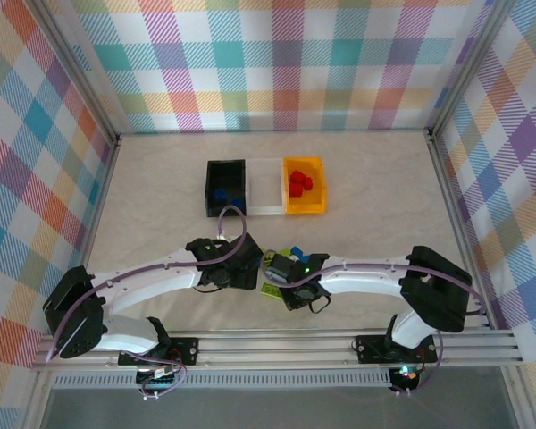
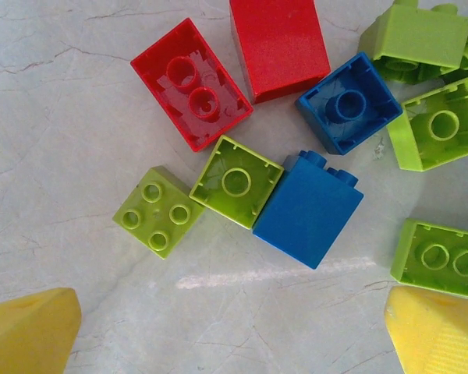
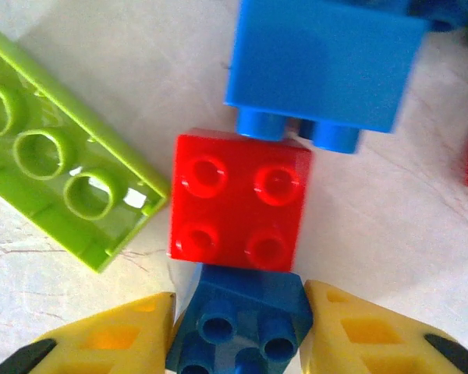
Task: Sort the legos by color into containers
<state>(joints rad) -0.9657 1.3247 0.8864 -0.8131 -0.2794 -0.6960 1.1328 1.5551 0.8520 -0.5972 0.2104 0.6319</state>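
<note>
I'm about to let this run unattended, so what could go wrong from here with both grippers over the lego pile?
The right gripper looks closed on a small blue brick that touches the red brick; lifting may drag or tip the red one. The left gripper hangs open near a lime brick pressed against a tall blue block, so closing could catch both colors. In the top view the two grippers sit close together and might bump.

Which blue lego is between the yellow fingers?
The small blue brick at the bottom, below the red brick. The bigger blue brick lies beyond the red one, outside the right gripper.
</note>
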